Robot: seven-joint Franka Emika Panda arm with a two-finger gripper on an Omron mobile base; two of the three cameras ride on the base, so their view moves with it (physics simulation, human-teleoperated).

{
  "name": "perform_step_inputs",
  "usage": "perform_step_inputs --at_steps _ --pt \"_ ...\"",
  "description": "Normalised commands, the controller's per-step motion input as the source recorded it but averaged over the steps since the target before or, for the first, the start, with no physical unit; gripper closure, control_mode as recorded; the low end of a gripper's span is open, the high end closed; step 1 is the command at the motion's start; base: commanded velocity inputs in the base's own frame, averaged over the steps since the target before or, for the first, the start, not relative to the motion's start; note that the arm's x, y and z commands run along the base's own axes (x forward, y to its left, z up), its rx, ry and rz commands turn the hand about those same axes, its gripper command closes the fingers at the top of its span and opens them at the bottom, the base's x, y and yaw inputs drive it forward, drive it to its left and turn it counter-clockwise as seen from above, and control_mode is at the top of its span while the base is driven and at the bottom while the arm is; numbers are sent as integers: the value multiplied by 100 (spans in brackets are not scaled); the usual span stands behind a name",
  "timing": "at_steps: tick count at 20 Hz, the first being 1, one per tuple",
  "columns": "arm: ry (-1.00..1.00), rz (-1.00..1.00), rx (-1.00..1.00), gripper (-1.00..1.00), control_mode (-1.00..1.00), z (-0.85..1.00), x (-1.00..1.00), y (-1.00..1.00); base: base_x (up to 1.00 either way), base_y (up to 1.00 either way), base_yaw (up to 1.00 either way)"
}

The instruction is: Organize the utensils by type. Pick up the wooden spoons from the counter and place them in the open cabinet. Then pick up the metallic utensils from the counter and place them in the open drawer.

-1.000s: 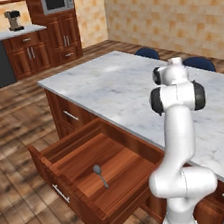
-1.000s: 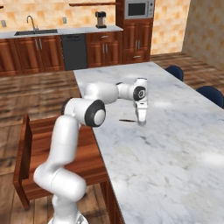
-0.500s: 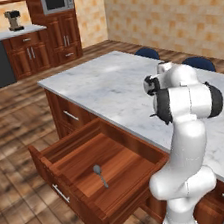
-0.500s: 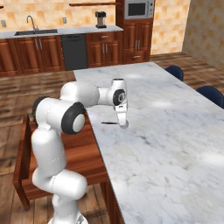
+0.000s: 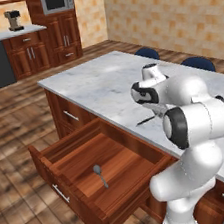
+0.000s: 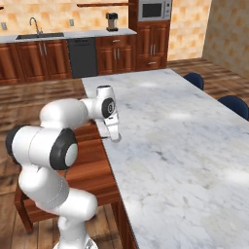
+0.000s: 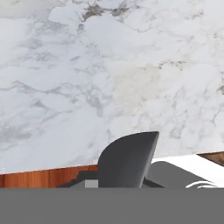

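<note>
Marble covers the long island table (image 6: 185, 146), whose reddish-brown drawer (image 5: 70, 162) stands pulled out beside the robot in a kitchen with dark wood cabinets along the far wall. One metallic utensil (image 5: 99, 175) already lies on the drawer floor, grey head toward the table and grey handle pointing outward. The tool (image 6: 114, 136) hangs over the near edge of the table, right above the border with the drawer, its jaws nearly closed on a second utensil, a thin dark-handled one (image 5: 146, 120) whose handle sticks out sideways in the left base view; the hand view shows the dark end of the held utensil against the marble and a strip of wood below. No wooden spoons lie anywhere on the visible marble, so that half of the job seems finished, though the cabinet is not in sight to confirm it. What appears left is carrying this last utensil over the drawer and releasing it.
</note>
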Motion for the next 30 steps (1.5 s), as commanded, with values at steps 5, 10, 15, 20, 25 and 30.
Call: perform_step_inputs --at_steps 5,10,15,20,25,30 --pt "6 43 0 100 -100 10 -36 79 0 0 0" --pt "3 48 11 100 -100 0 -30 78 0 0 0" --pt "0 43 19 100 -100 -6 -13 75 0 0 0" --pt "0 34 15 100 -100 -38 12 70 0 0 0" --pt "1 17 0 100 -100 -55 23 63 0 0 0" --pt "1 2 -5 100 -100 -52 17 38 0 0 0"
